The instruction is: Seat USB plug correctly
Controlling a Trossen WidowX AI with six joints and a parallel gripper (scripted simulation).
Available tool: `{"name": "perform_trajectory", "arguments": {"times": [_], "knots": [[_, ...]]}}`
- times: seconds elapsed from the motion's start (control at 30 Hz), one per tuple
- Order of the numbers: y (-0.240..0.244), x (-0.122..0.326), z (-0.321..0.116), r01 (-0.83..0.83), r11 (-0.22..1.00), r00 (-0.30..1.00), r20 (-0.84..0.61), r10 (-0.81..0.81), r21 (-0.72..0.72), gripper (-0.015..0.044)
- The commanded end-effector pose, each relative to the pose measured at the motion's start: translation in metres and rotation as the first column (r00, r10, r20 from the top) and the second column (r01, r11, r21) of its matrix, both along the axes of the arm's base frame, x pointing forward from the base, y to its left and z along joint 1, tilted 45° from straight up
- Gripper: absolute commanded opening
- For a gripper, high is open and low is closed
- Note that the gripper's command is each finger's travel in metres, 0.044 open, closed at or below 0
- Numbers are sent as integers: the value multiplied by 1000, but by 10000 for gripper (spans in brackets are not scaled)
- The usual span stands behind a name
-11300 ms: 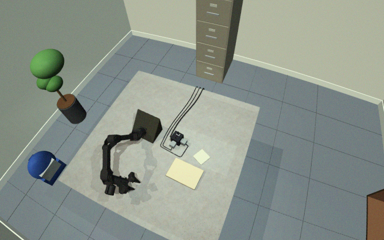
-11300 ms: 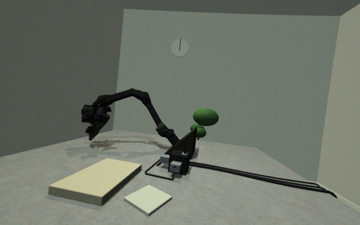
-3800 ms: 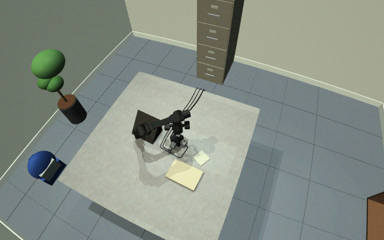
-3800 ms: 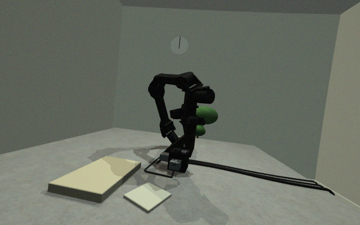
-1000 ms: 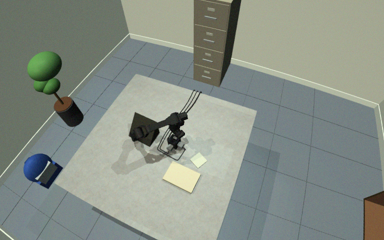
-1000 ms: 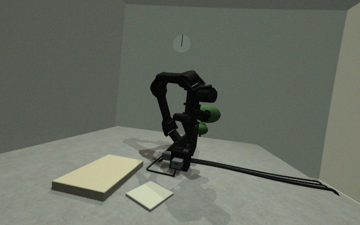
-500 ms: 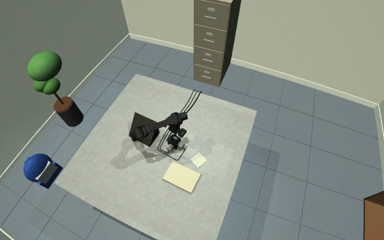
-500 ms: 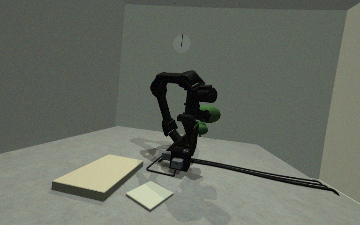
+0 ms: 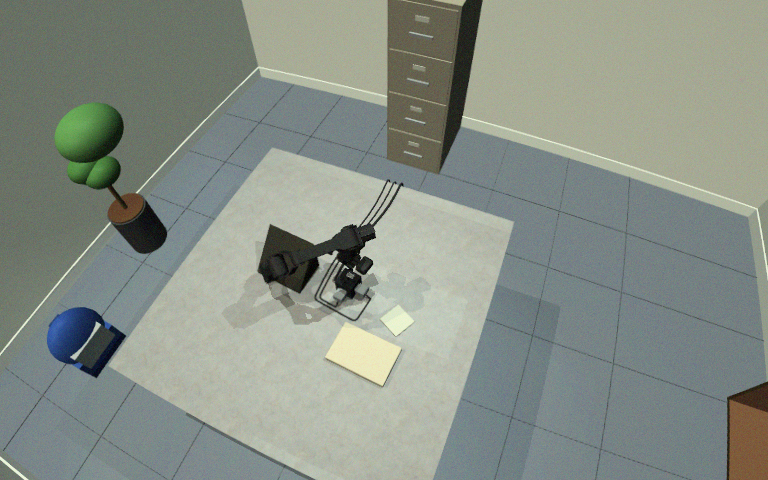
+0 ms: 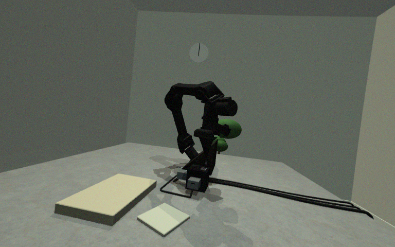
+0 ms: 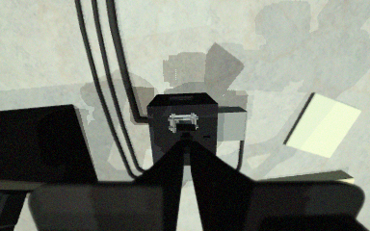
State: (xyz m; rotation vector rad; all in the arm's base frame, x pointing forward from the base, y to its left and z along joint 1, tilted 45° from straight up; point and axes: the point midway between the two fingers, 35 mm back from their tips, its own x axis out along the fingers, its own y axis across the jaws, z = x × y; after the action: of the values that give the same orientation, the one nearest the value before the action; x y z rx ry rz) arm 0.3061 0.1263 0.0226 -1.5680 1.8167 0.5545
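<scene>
The power cube (image 9: 341, 281) (image 10: 191, 174) (image 11: 159, 137) is black and stands upright on the table, with pale grey blocks at its sides. Its top socket (image 10: 203, 168) shows as a silver outline in the wrist view (image 11: 171, 116). My gripper (image 10: 205, 161) (image 11: 186, 146) points down over the cube top, shut on the small dark USB plug (image 11: 186, 127). The plug overlaps the near part of the socket outline in the wrist view. It looks to be just above the socket, but I cannot tell the exact gap or which way round it is. The fingers hide part of it.
Black cables (image 9: 376, 212) (image 10: 276, 193) (image 11: 95, 48) run from the cube area, and one loops around its side. A cream slab (image 9: 363, 354) (image 10: 107, 195) and a pale square pad (image 9: 397, 320) (image 10: 163, 218) (image 11: 323, 125) lie nearby. A dark slanted block (image 9: 277, 243) (image 11: 43, 144) stands beside the cube.
</scene>
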Motion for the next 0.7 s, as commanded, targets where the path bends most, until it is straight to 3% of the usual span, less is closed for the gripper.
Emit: {"name": "perform_trajectory", "arguments": {"times": [0.0, 0.67], "knots": [[-1, 0, 0, -5, 1000, 1000, -4, 5, -1, 0], [-3, -1, -1, -14, 1000, 1000, -13, 14, -2, 0]]}}
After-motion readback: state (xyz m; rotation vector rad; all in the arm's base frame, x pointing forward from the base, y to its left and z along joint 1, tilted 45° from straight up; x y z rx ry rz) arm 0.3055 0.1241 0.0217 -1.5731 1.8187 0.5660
